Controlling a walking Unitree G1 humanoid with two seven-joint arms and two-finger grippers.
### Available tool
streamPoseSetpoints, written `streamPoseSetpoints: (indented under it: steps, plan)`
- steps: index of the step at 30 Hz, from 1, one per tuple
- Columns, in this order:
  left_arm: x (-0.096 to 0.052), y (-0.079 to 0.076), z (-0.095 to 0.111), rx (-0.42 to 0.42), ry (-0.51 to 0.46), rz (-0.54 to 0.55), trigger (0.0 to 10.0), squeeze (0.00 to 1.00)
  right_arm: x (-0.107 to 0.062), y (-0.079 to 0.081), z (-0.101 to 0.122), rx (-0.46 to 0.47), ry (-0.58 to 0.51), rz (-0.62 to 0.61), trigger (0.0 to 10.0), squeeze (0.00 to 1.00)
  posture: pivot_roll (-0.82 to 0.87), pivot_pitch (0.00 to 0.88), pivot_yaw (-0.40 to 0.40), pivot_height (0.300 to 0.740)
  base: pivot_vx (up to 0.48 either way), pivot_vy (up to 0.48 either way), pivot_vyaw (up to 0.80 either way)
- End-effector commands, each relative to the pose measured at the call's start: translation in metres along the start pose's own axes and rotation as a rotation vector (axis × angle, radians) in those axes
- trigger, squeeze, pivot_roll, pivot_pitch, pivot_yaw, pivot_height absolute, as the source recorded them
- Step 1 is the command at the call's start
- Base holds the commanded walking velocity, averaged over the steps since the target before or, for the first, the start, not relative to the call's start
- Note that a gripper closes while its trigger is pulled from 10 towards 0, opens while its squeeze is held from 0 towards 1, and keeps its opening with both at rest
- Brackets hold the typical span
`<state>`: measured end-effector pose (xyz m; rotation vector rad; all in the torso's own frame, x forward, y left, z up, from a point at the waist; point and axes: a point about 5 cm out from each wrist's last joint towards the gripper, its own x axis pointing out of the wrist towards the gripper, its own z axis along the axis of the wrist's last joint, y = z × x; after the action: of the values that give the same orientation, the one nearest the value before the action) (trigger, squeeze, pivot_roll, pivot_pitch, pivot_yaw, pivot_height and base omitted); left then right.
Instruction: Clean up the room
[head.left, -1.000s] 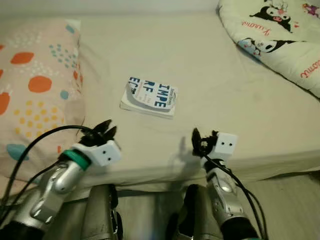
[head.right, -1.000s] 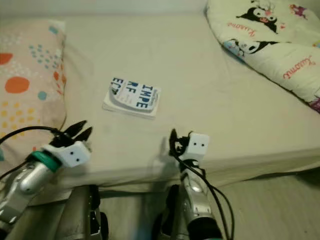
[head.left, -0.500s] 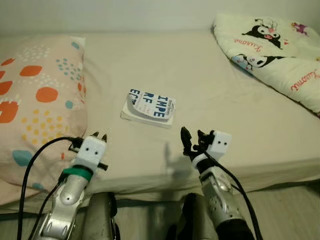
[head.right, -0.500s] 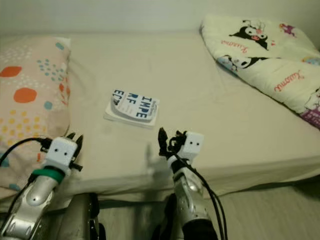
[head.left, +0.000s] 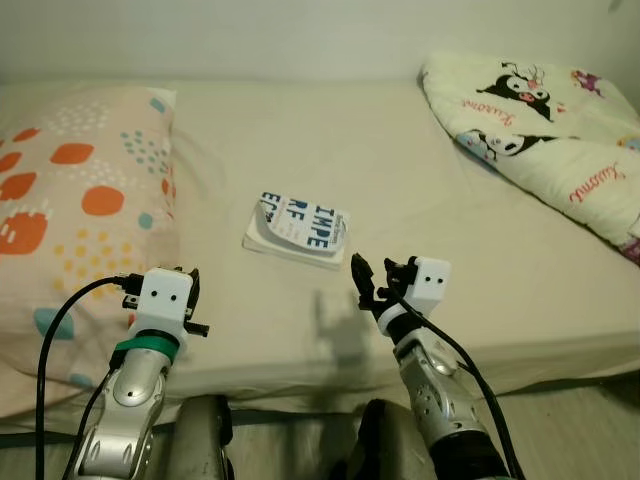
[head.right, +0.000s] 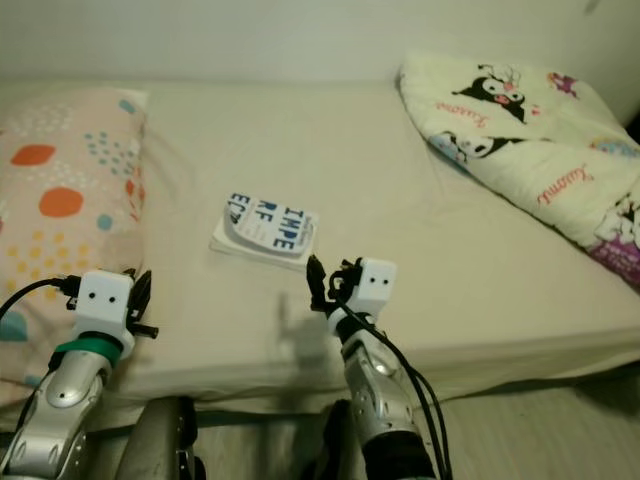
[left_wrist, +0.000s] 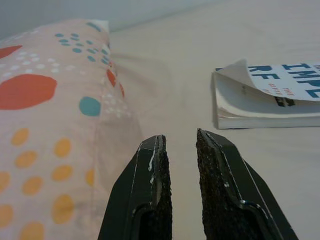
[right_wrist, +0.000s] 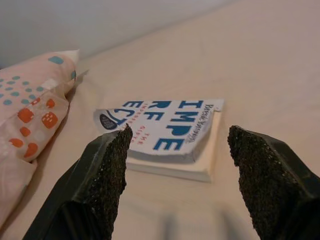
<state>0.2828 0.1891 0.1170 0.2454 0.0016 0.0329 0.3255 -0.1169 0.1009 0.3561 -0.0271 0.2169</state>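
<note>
While the bed (head.left: 430, 200) carries a spotted pillow (head.left: 70, 200) on the robot's left and a cartoon-print quilt (head.left: 540, 120) on its right, a white paperback (head.left: 298, 228) with a curled cover lies between them. Just short of it, the right gripper (right_wrist: 177, 150) hovers spread wide. The left gripper (left_wrist: 180, 165), nearly closed and apparently empty, sits by the pillow.

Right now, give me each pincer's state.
Left pincer: nearly closed, narrow gap, empty.
Right pincer: open wide, empty, facing the book.
</note>
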Motion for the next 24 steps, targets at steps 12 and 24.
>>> streamPoseSetpoints:
  steps: [12,24]
  plan:
    - [0.0035,0.0009,-0.0005,0.005,0.032,0.011,10.0,0.00,-0.0046,-0.0024,-0.0080,-0.003,0.035,-0.014,10.0,0.00,0.17,0.020,-0.019,0.684,0.000,0.000,0.00]
    - [0.0032,0.0022,-0.0010,0.013,0.047,0.014,10.0,0.00,-0.0025,-0.0013,-0.0086,-0.010,0.042,-0.009,10.0,0.00,0.17,0.019,-0.020,0.719,0.000,0.000,0.00]
